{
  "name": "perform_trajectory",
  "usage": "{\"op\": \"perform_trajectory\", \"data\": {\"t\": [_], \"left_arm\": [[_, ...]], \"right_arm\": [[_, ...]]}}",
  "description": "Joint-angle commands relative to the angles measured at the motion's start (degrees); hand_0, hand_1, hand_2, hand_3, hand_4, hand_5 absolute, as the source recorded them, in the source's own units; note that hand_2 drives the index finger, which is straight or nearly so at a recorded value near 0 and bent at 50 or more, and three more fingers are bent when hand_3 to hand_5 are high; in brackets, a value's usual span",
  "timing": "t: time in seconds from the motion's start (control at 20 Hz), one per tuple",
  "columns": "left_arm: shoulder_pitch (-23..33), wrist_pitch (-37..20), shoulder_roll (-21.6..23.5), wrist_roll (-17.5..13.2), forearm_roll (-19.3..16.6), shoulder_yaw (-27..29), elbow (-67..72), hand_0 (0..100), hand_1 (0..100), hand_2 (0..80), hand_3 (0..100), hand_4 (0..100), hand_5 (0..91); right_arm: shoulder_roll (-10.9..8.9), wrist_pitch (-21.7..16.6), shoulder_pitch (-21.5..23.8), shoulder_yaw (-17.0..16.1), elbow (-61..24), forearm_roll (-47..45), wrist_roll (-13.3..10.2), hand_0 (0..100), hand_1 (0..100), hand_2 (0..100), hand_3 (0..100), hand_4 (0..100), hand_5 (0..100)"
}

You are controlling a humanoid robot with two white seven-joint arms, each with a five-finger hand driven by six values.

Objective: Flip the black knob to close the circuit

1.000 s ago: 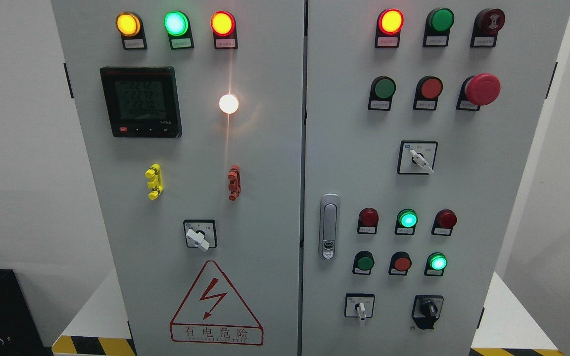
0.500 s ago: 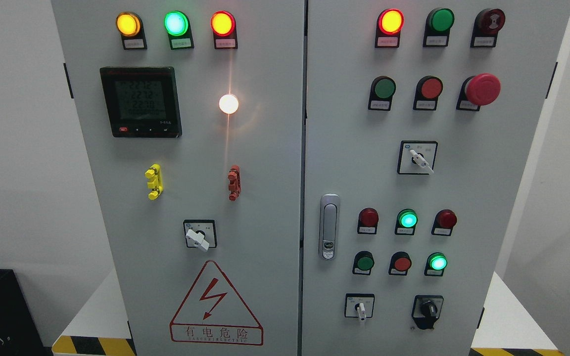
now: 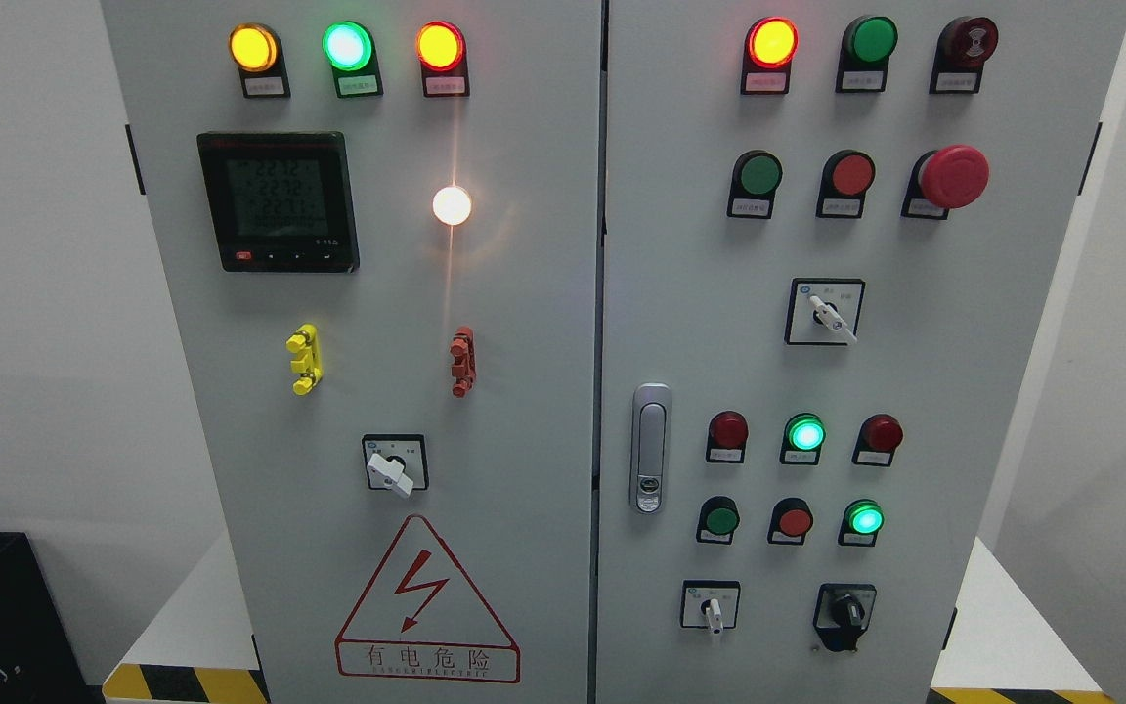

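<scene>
Sitting low on the grey cabinet (image 3: 543, 323), black knob (image 3: 845, 613); neither hand visible

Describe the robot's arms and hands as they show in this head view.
Neither arm nor hand shows in the head view, so their colours, shapes, cables and markings cannot be told. The picture holds only the grey cabinet with its lamps and switches; the black knob at its lower right has a white-handled switch to its left and lamps and buttons above it.
</scene>
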Motion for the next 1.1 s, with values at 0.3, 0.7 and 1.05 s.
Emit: {"op": "perform_trajectory", "data": {"t": [0.3,0.7,1.05], "left_arm": [[0.00,-0.04,0.00,-0.08,0.00,0.06,0.00,12,56,0.0,0,0,0.0],[0.00,-0.04,0.00,-0.08,0.00,-0.03,0.00,12,56,0.0,0,0,0.0],[0.00,-0.04,0.00,-0.08,0.00,-0.03,0.00,12,56,0.0,0,0,0.0]], "right_arm": [[0.40,3.59,-4.87,1.37,-10.45,6.64,3.69,0,0,97,100,100,100],[0.40,4.56,-10.49,1.11,-10.01,10.77,7.55,0,0,98,100,100,100],[0.14,7.29,-14.36,0.67,-9.22,12.97,9.93,0,0,98,100,100,100]]}}
